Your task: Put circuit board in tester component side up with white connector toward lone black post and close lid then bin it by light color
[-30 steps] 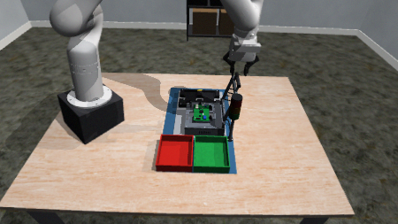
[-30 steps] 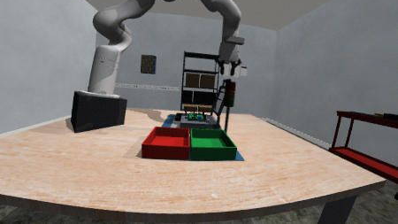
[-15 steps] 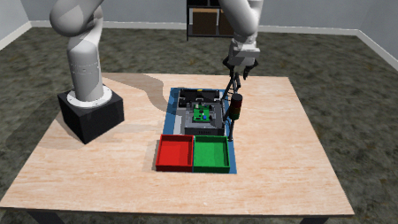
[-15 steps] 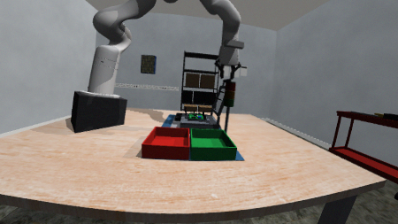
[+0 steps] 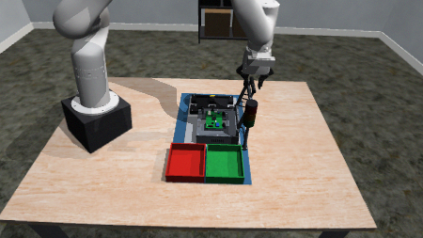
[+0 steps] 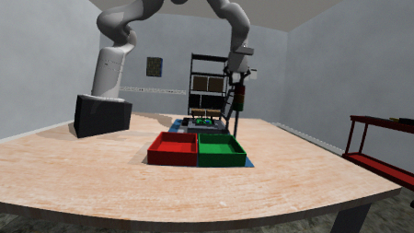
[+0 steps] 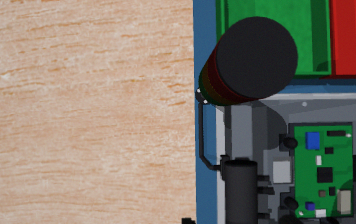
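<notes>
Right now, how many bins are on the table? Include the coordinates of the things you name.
2. The red bin (image 5: 186, 179) (image 6: 172, 158) (image 7: 345, 40) sits on the robot's base side; the green bin (image 5: 225, 179) (image 6: 222, 159) (image 7: 274, 15) is right beside it.

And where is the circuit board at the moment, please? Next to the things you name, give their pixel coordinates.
In the top view, the circuit board (image 5: 214, 119) (image 6: 203, 122) (image 7: 323, 167) lies in the tester, behind the green bin (image 5: 225, 162) (image 6: 221, 148) (image 7: 295, 35).

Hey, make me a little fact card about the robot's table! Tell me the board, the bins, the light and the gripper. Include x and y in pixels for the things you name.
board: green circuit board (image 5: 214, 119) (image 6: 203, 122) (image 7: 325, 162), lying in the tester (image 5: 217, 139) (image 6: 207, 131), parts side up
red bin: (image 5: 186, 163) (image 6: 172, 148) (image 7: 345, 35) nothing seen inside
green bin: (image 5: 225, 162) (image 6: 222, 149) (image 7: 310, 30) beside the red bin, nothing seen inside
signal light: (image 5: 251, 113) (image 6: 239, 99) (image 7: 257, 57) on a thin pole
gripper: (image 5: 254, 87) (image 6: 237, 83) partly open, above the table
</notes>
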Controlling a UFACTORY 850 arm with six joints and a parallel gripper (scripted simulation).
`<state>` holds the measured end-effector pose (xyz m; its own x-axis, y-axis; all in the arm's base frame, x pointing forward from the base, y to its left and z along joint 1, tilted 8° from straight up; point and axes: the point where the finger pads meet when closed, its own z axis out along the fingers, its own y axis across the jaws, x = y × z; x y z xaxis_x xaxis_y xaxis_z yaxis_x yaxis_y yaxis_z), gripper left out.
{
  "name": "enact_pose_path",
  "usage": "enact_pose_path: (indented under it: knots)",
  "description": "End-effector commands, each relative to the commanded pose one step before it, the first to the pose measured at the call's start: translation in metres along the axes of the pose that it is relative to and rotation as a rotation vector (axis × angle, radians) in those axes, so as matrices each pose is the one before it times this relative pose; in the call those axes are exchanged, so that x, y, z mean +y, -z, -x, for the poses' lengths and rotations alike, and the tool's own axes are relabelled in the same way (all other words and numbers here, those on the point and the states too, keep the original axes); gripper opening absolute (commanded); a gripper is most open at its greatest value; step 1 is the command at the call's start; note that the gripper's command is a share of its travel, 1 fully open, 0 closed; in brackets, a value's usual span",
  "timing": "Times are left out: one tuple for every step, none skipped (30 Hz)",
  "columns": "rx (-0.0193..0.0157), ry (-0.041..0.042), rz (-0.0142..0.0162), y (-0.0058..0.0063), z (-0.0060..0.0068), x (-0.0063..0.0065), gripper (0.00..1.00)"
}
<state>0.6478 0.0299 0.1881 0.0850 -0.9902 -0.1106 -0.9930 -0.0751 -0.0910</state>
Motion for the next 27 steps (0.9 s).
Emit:
enact_pose_path:
  knots:
    - [0.00018, 0.00018, -0.00228, 0.00051, -0.00003, -0.00095, 0.52]
    - [0.0, 0.0, 0.0, 0.0, 0.0, 0.0, 0.52]
    - [0.0, 0.0, 0.0, 0.0, 0.0, 0.0, 0.52]
    - [0.0, 0.0, 0.0, 0.0, 0.0, 0.0, 0.0]
    - [0.0, 0.0, 0.0, 0.0, 0.0, 0.0, 0.0]
    - [0.0, 0.0, 0.0, 0.0, 0.0, 0.0, 0.0]
    - [0.0, 0.0, 0.0, 0.0, 0.0, 0.0, 0.0]
    - [0.0, 0.0, 0.0, 0.0, 0.0, 0.0, 0.0]
    - [0.0, 0.0, 0.0, 0.0, 0.0, 0.0, 0.0]
    - [0.0, 0.0, 0.0, 0.0, 0.0, 0.0, 0.0]
    - [0.0, 0.0, 0.0, 0.0, 0.0, 0.0, 0.0]
    - [0.0, 0.0, 0.0, 0.0, 0.0, 0.0, 0.0]
    - [0.0, 0.0, 0.0, 0.0, 0.0, 0.0, 0.0]
    - [0.0, 0.0, 0.0, 0.0, 0.0, 0.0, 0.0]
    - [0.0, 0.0, 0.0, 0.0, 0.0, 0.0, 0.0]
    - [0.0, 0.0, 0.0, 0.0, 0.0, 0.0, 0.0]
    - [0.0, 0.0, 0.0, 0.0, 0.0, 0.0, 0.0]
    - [0.0, 0.0, 0.0, 0.0, 0.0, 0.0, 0.0]
    - [0.0, 0.0, 0.0, 0.0, 0.0, 0.0, 0.0]
    - [0.0, 0.0, 0.0, 0.0, 0.0, 0.0, 0.0]
    - [0.0, 0.0, 0.0, 0.0, 0.0, 0.0, 0.0]
    - [0.0, 0.0, 0.0, 0.0, 0.0, 0.0, 0.0]
    - [0.0, 0.0, 0.0, 0.0, 0.0, 0.0, 0.0]
    - [0.0, 0.0, 0.0, 0.0, 0.0, 0.0, 0.0]
    - [0.0, 0.0, 0.0, 0.0, 0.0, 0.0, 0.0]
    - [0.0, 0.0, 0.0, 0.0, 0.0, 0.0, 0.0]
    - [0.0, 0.0, 0.0, 0.0, 0.0, 0.0, 0.0]
